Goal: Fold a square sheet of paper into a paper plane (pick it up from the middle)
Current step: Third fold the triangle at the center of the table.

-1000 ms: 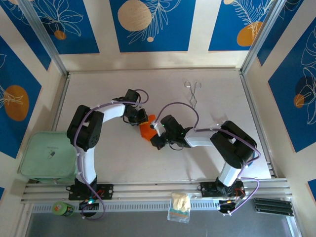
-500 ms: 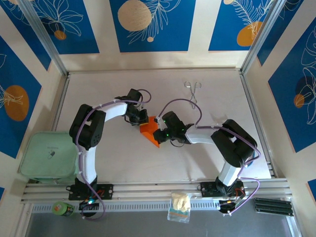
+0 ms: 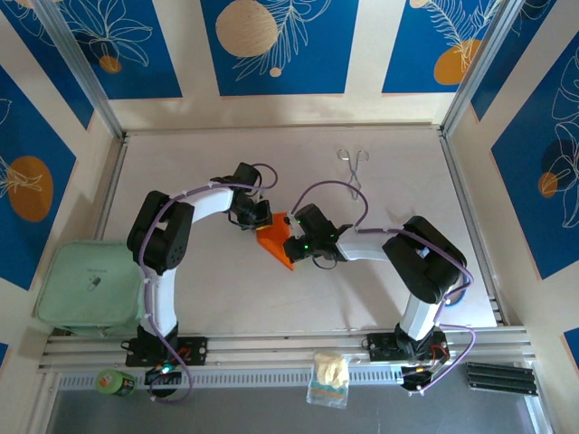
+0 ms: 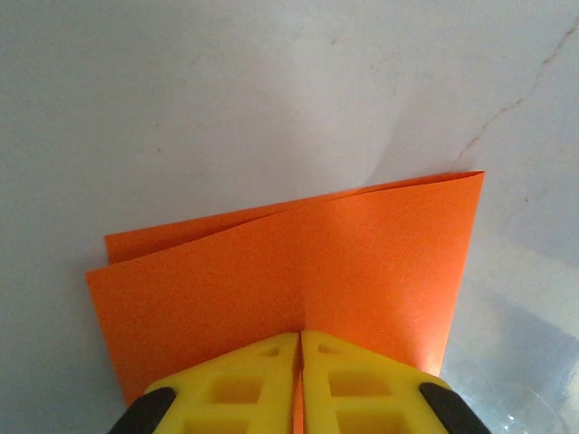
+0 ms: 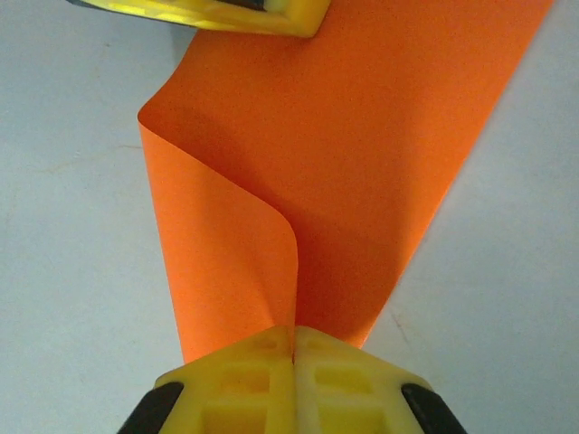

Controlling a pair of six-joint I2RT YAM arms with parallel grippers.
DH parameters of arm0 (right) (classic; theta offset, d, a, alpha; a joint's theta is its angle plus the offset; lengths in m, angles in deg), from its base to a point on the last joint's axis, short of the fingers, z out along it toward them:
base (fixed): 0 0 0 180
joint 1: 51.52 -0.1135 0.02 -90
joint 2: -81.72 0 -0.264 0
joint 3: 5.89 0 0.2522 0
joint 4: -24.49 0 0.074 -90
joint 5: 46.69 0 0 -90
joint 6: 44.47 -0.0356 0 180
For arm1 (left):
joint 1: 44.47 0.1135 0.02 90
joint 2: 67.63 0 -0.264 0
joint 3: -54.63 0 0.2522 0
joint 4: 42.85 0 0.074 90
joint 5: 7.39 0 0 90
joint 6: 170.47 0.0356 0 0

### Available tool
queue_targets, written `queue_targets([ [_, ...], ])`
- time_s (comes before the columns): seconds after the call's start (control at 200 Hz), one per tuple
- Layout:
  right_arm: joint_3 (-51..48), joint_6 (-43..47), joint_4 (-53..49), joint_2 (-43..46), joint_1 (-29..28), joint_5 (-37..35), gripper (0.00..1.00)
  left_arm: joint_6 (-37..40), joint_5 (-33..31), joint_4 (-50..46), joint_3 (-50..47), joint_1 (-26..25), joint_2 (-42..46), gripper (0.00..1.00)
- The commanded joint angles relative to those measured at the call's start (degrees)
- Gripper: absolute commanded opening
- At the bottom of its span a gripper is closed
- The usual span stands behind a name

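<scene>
Left gripper (image 3: 258, 220): yellow fingers pressed together, pinching the square sheet of paper (image 3: 274, 242) at its edge; in the left wrist view a sliver of orange shows between the two pads. It sits down-left of the metal tongs (image 3: 354, 170), the farther of the two grippers from them. Left arm: the upper link rises from its base, bends at the elbow, and the white forearm runs rightward toward the tongs' side, wrist low over the table (image 3: 226, 298).

The sheet is folded and lies between the two grippers, down-left of the tongs and well apart from them. In the top view its long axis runs diagonally, with the narrow corner aimed away from the tongs toward the arm bases. The left wrist view shows two layers slightly offset, with a centre crease running out from the fingers. The right wrist view shows one flap curling up off the table into the pinch, and the rest stretching flat away to the left gripper's fingers.

Right gripper (image 3: 293, 244): fingers closed tight, clamping the curled flap. It is also down-left of the tongs, nearer to them than the left one. Right arm: elbow folded above its base, forearm reaching leftward, wrist low at the paper's right side.
</scene>
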Motion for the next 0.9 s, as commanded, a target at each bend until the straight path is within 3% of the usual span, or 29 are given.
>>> queue_targets([
  [0.0,1.4,-1.7,-2.1,-0.2,0.0,1.4,0.02,-0.2,-1.0,-2.0,-1.4,-0.9,-2.2,0.12],
  [0.895,3.9,-1.4,-5.8,-3.1,-0.4,1.2,0.01,0.0,-0.5,-2.2,-0.5,-0.8,-2.1,0.12],
])
